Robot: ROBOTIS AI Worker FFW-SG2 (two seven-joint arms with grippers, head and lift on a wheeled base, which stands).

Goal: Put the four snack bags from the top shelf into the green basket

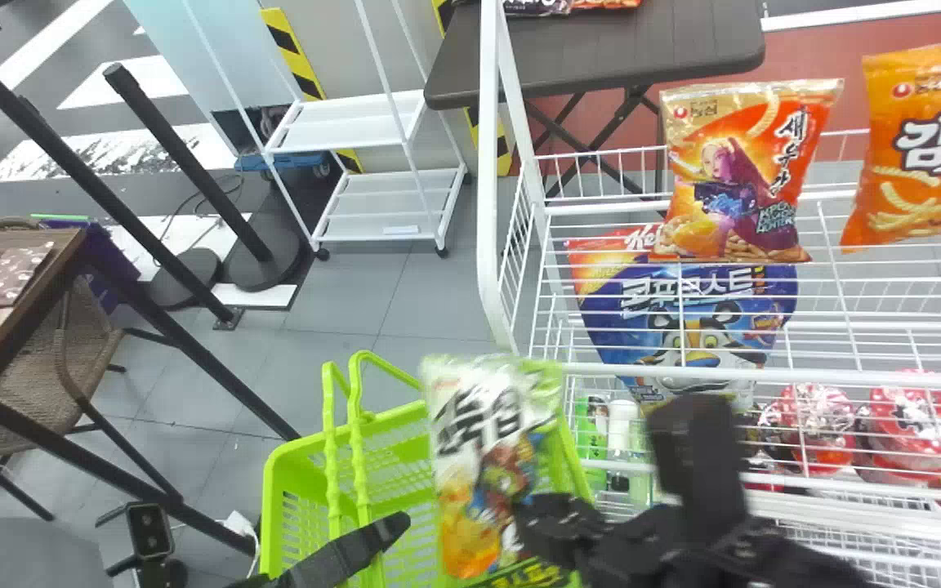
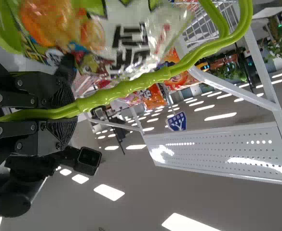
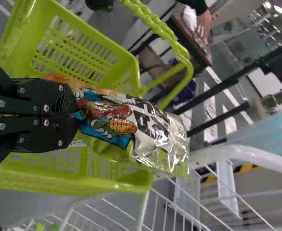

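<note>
White-and-green snack bag [image 1: 474, 441] pinched in right gripper [image 1: 529, 516], jaws clenched on its lower part, most of it sticking out past the fingertips, over green basket [image 1: 273, 498]. Left gripper [image 1: 393, 529] clamped on basket handle [image 2: 131, 87].

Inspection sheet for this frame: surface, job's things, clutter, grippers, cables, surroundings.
Surface: white wire top shelf, two orange bags standing on it.
Job's things: white-and-green bag held over green basket.
Clutter: blue bag and red-and-white packs lower on the rack.
Grippers: left gripper shut around a basket handle; right gripper shut on the white-and-green bag's end.
Cables: dark cable on the floor, left of the aisle.
Surroundings: brown table, wicker chair, white trolley rack, dark folding table.
</note>
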